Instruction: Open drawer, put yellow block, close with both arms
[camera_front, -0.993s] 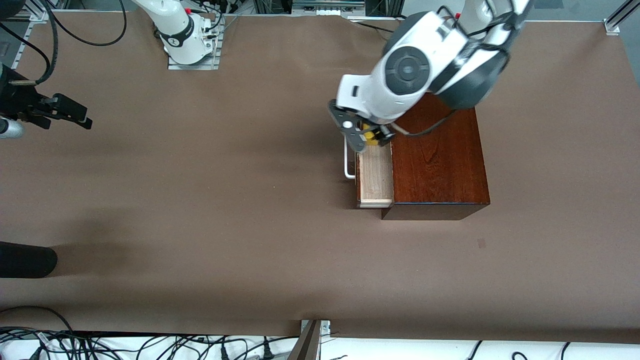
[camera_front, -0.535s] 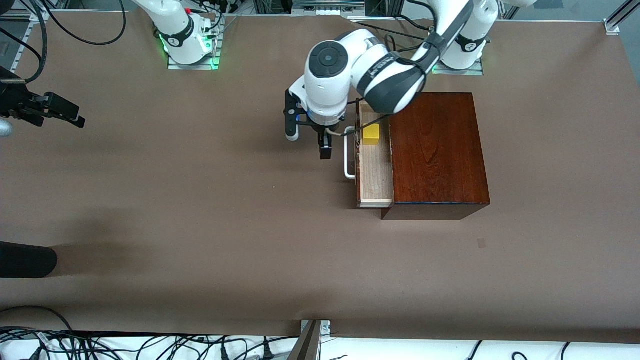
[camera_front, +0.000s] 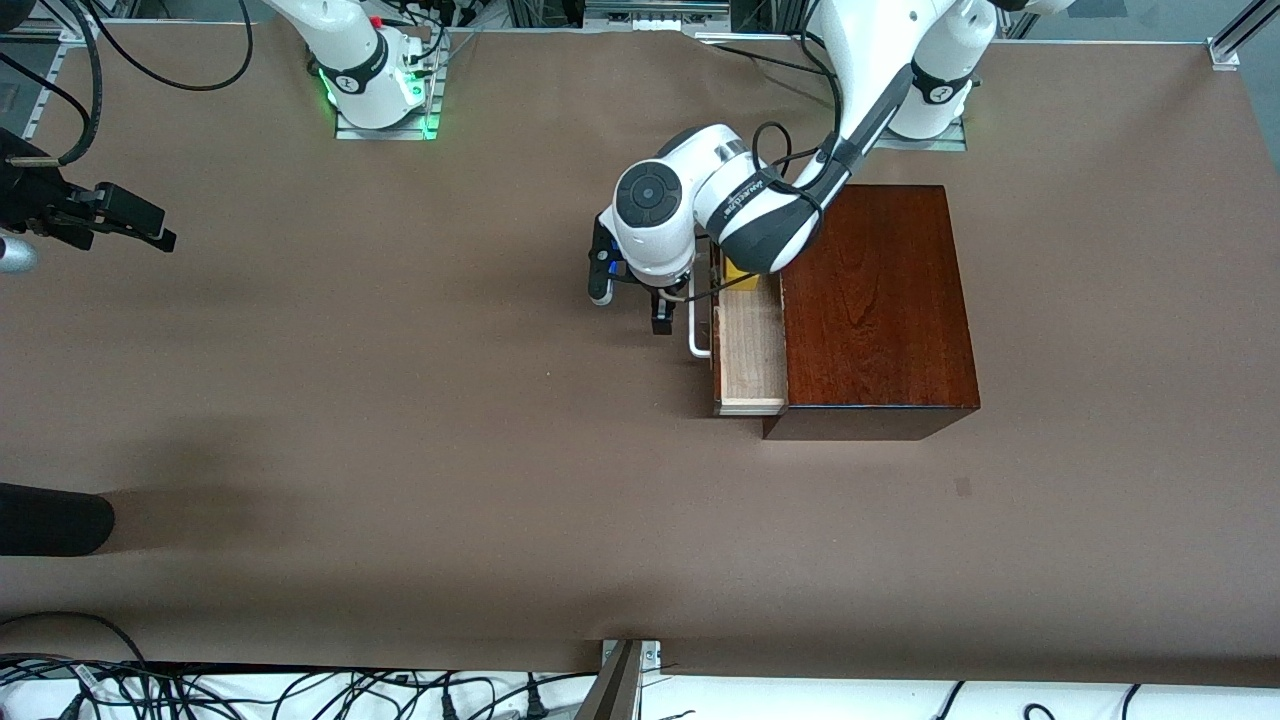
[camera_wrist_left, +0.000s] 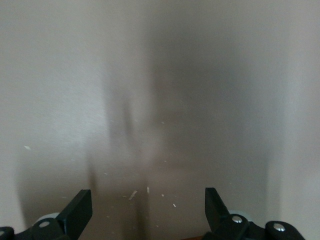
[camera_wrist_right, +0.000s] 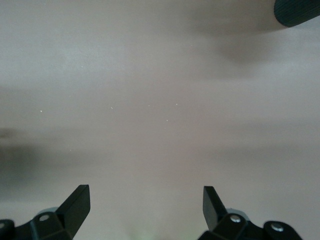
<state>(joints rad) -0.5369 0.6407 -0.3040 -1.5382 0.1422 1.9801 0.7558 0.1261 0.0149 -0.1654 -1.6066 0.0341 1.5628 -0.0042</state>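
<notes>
- The drawer (camera_front: 750, 350) stands pulled out of the box (camera_front: 875, 305), toward the right arm's end of the table (camera_front: 400, 450); its pale lining shows.
- The block (camera_front: 738, 268) lies in the drawer at the end farther from the front camera, mostly hidden under the left arm's wrist.
- The left gripper (camera_front: 630, 300) hangs low over bare table just beside the handle (camera_front: 697, 325), fingers apart and holding nothing; its wrist view shows only tabletop between the fingertips (camera_wrist_left: 80, 210).
- The right gripper (camera_front: 140, 225) waits over the table edge at the right arm's end, well apart from the box, fingers spread and empty.
- Judged from this, opening and placing are done; closing is the step in hand.
- The next move likely calls for the left gripper to press the drawer front squarely toward the box, with the right arm staying where it is.
</notes>
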